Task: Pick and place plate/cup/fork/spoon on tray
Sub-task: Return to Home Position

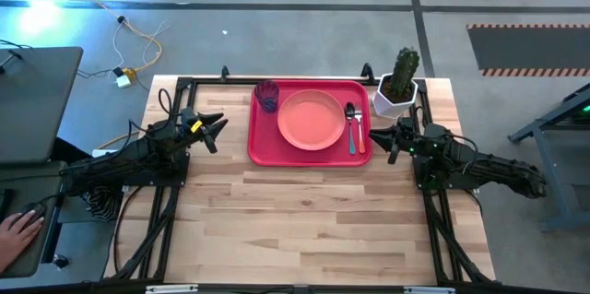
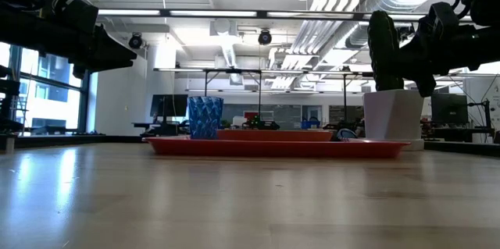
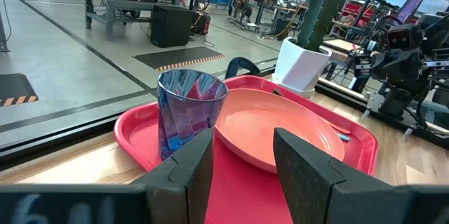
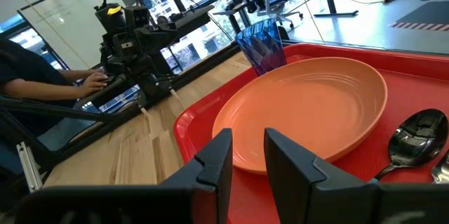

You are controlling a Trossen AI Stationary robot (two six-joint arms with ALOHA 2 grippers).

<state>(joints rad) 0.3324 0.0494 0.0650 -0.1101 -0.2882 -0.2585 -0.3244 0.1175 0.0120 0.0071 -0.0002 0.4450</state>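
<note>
- High view gave the full layout: large flat red rectangular plastic tray [image 1: 261, 143] sat at the table's far middle; round salmon-pink plastic plate [image 1: 311, 119] at its centre; small translucent blue-purple cup [image 1: 267, 95] in its far-left corner; teal-handled metal spoon [image 1: 351, 126] and orange-handled fork [image 1: 359, 134] lay side by side right of the plate, all on the tray
- Low view hid spoon and fork behind the tray rim; only the cup and the plate's rim showed above it; fork barely showed in either wrist view
- Left gripper [image 1: 218, 129] hung off the tray's left edge, fingers [image 3: 189, 164] parted, holding nothing; its wrist view looked past cup onto plate
- Right gripper [image 1: 380, 139] hung just off the tray's right edge, fingers [image 4: 214, 161] narrowly apart, empty; its wrist view showed plate and spoon bowl close ahead
- White hexagonal pot with a green cactus [image 1: 397, 87] stood just beyond the tray's right far corner, close to the right gripper
- A person's hand [image 1: 18, 231] rested off-table at the left; yellow cable [image 1: 129, 50] on the floor
- Near half of the wooden table [image 1: 304, 229] lay bare
</note>
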